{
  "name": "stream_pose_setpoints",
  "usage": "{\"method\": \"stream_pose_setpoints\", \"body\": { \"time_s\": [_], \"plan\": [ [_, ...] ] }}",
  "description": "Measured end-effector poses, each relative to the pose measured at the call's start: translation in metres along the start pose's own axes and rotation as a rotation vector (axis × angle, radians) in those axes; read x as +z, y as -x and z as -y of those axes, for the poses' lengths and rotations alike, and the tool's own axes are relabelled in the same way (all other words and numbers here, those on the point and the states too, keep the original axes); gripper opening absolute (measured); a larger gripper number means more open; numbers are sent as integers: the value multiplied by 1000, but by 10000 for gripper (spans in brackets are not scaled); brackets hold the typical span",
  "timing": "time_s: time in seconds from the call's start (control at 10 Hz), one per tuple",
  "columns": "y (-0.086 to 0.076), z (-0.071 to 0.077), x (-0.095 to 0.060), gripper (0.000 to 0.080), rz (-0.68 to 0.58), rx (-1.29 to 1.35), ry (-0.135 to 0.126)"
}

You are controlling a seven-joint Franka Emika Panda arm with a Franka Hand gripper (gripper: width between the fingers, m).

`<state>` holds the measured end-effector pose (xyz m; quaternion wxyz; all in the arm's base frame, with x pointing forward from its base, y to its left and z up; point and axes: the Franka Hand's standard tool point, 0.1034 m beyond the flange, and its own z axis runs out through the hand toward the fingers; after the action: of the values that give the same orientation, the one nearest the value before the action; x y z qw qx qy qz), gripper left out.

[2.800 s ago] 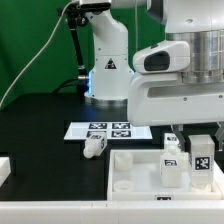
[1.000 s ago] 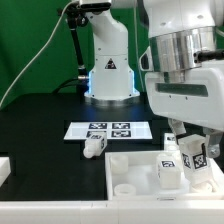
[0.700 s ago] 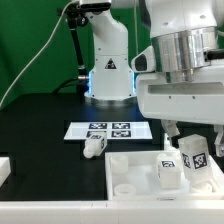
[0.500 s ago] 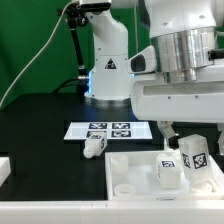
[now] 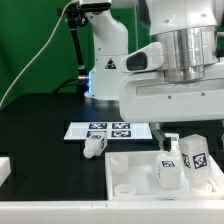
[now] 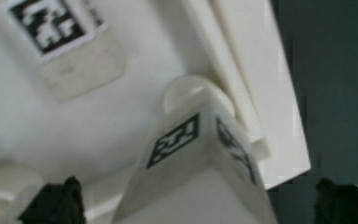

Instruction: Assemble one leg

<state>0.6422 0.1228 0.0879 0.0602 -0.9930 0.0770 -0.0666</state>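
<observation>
A leg (image 5: 193,156), a white post with a black-and-white tag, stands tilted on the white slab (image 5: 130,172) at the exterior view's right. My gripper (image 5: 190,141) is low over it. In the wrist view the same leg (image 6: 194,160) lies between the two dark fingertips (image 6: 60,200), which stand wide apart with a gap showing on at least one side, so my gripper (image 6: 202,205) is open around the leg. A second leg (image 5: 170,171) lies on its side on the slab beside it. A third leg (image 5: 95,146) lies on the black table.
The marker board (image 5: 108,130) lies behind the slab. The robot base (image 5: 108,75) stands at the back. A white part (image 5: 4,168) sits at the exterior view's left edge. The slab's raised rim (image 5: 112,185) and a round hole (image 5: 118,159) are near the legs.
The hand stayed over the slab at the right-hand leg, which now leans. Over the last second the wrist has turned, its body swinging toward the exterior view's left; the other legs have not moved.
</observation>
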Motion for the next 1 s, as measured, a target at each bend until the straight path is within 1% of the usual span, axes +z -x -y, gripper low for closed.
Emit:
{"method": "stream_pose_setpoints", "body": {
  "time_s": [0.1,0.3,0.4,0.5,0.6,0.7,0.8,1.0],
  "plan": [
    [-1,-1,0,648,-1,-60,5],
    [-1,0,-1,648,-10,-184,30],
    [-1,0,0,648,-11,-219,35],
    [-1,0,0,553,-10,-242,36],
    [-2,-1,0,553,-10,-239,36],
    [-2,-1,0,350,-10,-238,36],
    [-2,-1,-1,307,-11,-238,36],
    [-2,-1,-1,307,-11,-227,35]
  ]
}}
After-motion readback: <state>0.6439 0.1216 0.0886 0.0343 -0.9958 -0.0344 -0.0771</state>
